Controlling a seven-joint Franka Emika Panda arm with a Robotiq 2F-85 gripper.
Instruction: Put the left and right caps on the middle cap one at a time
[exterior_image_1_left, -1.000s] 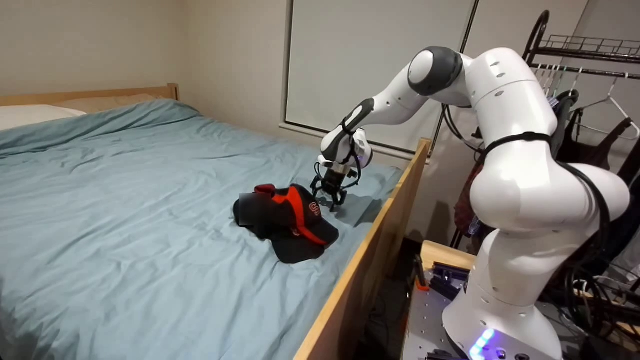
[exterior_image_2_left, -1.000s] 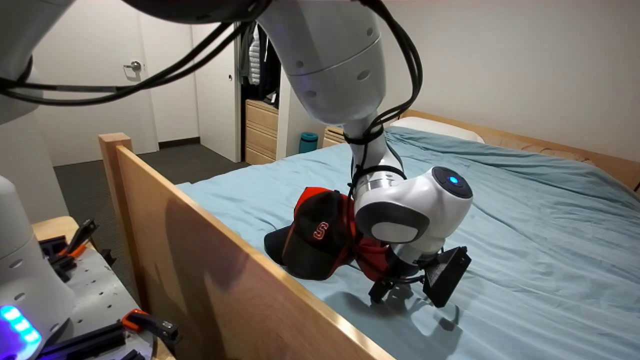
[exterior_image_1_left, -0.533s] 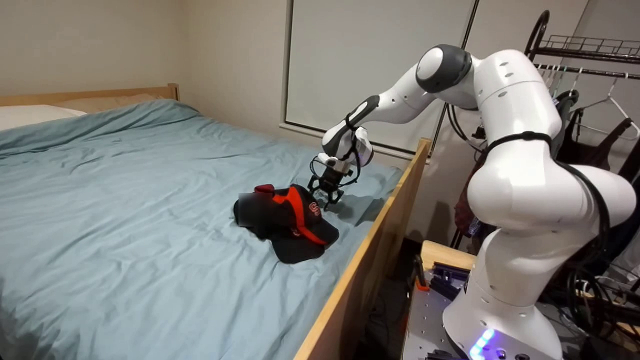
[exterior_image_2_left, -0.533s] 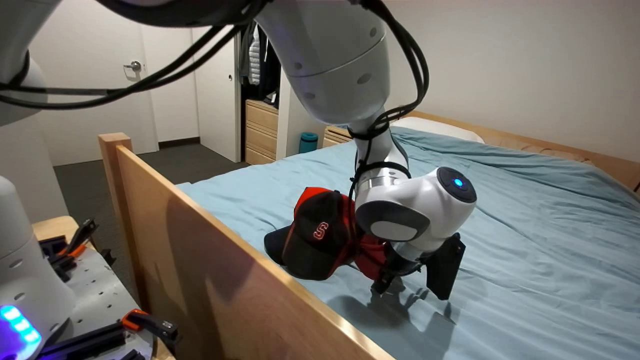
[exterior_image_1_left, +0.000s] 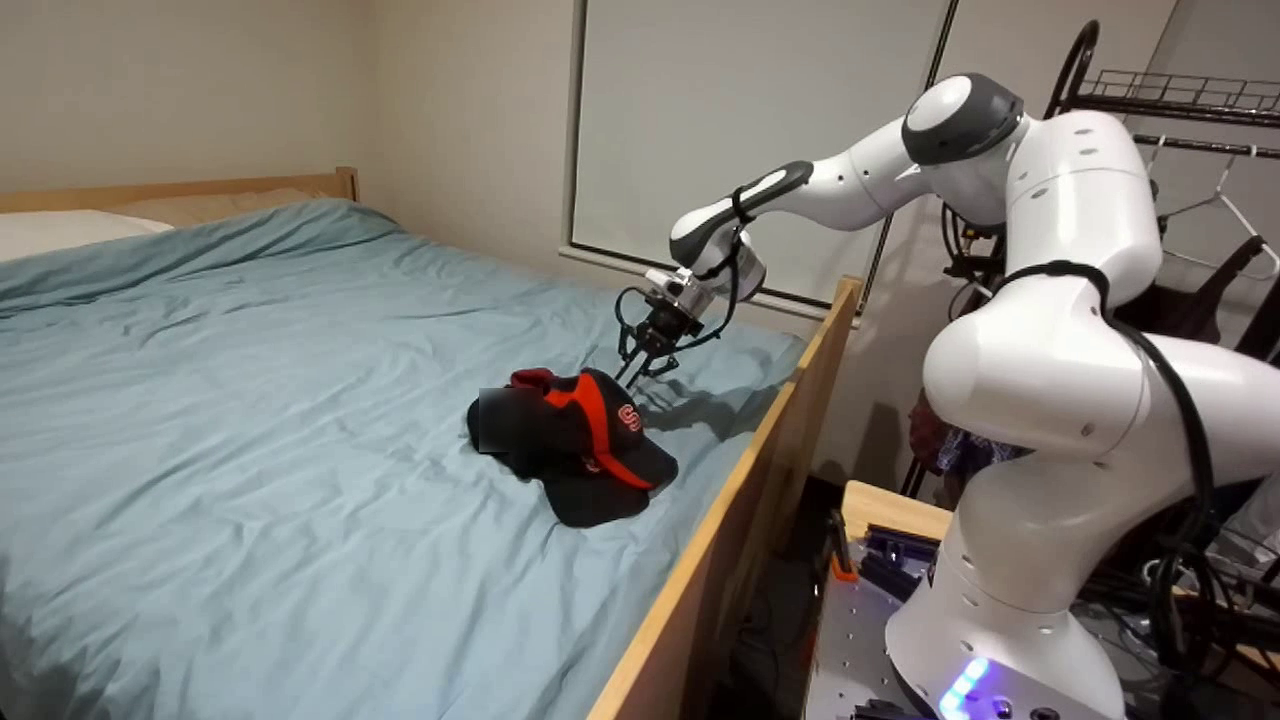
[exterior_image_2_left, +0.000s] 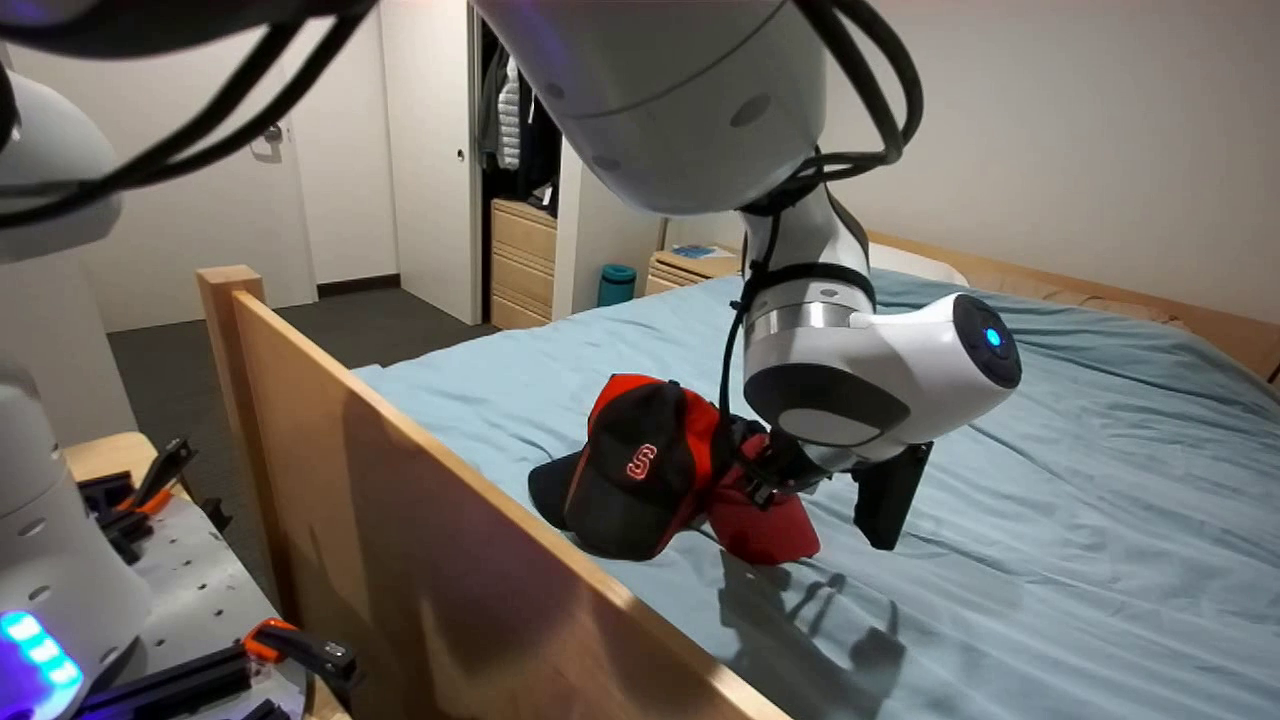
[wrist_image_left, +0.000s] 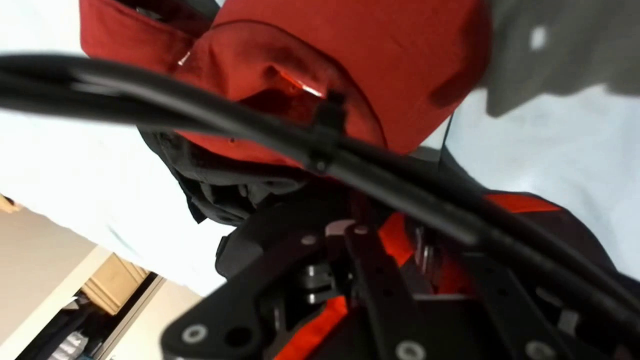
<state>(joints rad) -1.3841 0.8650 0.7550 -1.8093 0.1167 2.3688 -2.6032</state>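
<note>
A black cap with red side panels and an S (exterior_image_2_left: 640, 470) sits in the row's middle, seemingly the middle cap. It overlaps a plain black cap, whose brim (exterior_image_2_left: 551, 490) juts out on one side; how they are stacked I cannot tell. Against its other side lies a red cap (exterior_image_2_left: 765, 530), also large in the wrist view (wrist_image_left: 400, 55). My gripper (exterior_image_1_left: 624, 382) hovers tilted just beyond the S cap, above the red one. Its fingers stand near each other with a narrow gap, and no held cap shows between them. A cable partly hides them in the wrist view.
The caps rest on a bed with a blue cover (exterior_image_1_left: 300, 500). A wooden footboard (exterior_image_2_left: 450, 520) rises between the bed and the robot's base. Clamps (exterior_image_2_left: 300, 645) are fixed on the base table. A wall (exterior_image_1_left: 470, 130) stands behind the bed.
My gripper has lifted off the bed beside the red cap and tilted, and its fingers have come closer together. More of the red cap now shows. The caps have not visibly moved.
</note>
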